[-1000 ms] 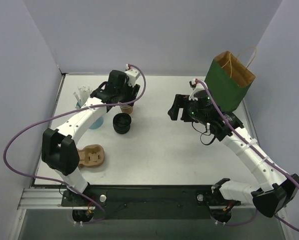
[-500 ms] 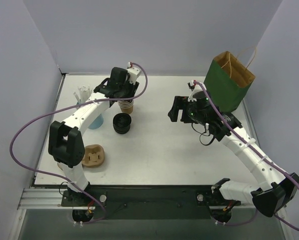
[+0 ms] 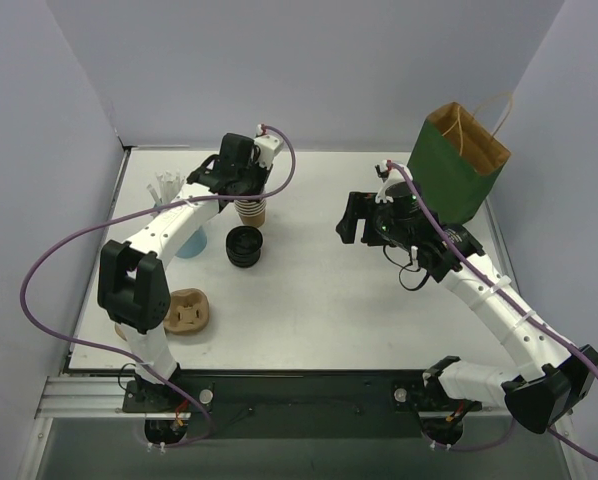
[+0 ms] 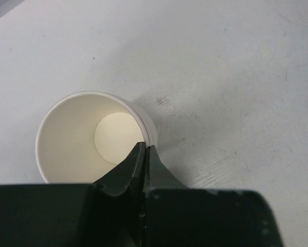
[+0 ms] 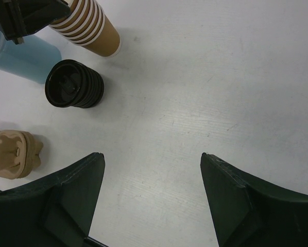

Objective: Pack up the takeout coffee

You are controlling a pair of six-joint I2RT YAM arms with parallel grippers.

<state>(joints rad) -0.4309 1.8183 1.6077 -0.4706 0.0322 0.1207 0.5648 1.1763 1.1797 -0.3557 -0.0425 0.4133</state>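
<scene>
The takeout coffee is out of view; no lidded cup shows in any view. A stack of lidless tan paper cups (image 3: 251, 210) (image 5: 89, 25) stands at the back left of the table. My left gripper (image 3: 247, 192) (image 4: 144, 146) is over it and shut on the rim of the top cup (image 4: 77, 134), one finger inside and one outside. A stack of black lids (image 3: 245, 245) (image 5: 74, 84) sits just in front of the cups. My right gripper (image 3: 351, 217) (image 5: 151, 157) hovers open over bare table at centre right, holding nothing.
A green and brown paper bag (image 3: 459, 165) stands open at the back right, behind the right arm. A tan pulp cup carrier (image 3: 187, 311) (image 5: 12, 153) lies at the front left. A blue holder (image 3: 191, 243) (image 5: 20, 59) stands left of the lids.
My left gripper came down over the cup stack and its jaws shut on the top cup's rim. The right arm has stayed where it was.
</scene>
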